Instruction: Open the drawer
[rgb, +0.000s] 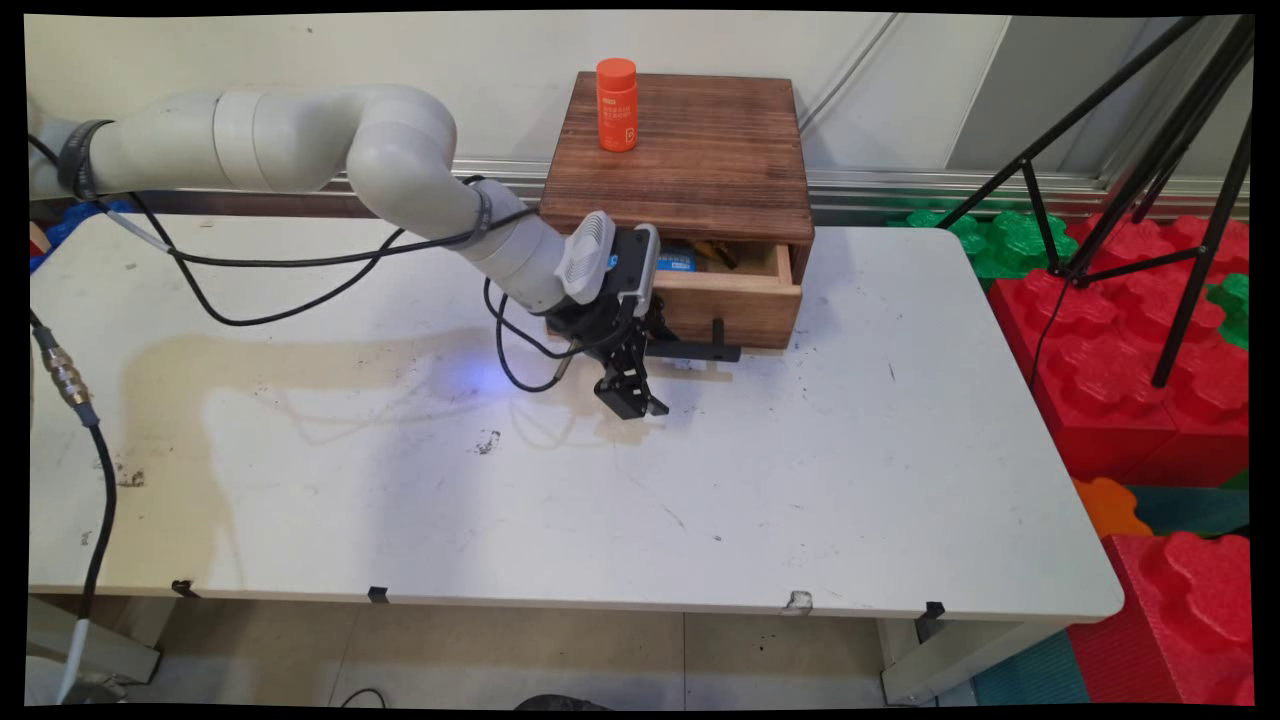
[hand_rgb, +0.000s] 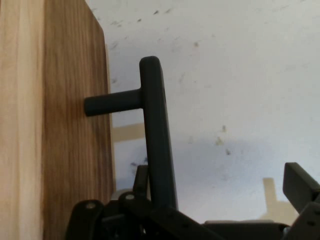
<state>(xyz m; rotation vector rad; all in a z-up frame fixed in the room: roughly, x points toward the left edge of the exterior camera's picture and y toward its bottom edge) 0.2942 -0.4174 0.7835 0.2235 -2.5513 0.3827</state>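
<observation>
A dark wooden box stands at the table's far edge, and an orange bottle stands upright on its top. Its light wood drawer is pulled partly out, and a blue item shows inside. A black bar handle sticks out from the drawer front. My gripper hangs just at the handle's left end, low over the table, and is open. In the hand view the handle runs down between my fingers, close to the left finger and well apart from the right one. The drawer front fills the left side.
The white table stretches toward the near edge in front of the box. Black cables hang from the arm over the table's left part. Red foam blocks and green foam blocks lie to the right, with black tripod legs over them.
</observation>
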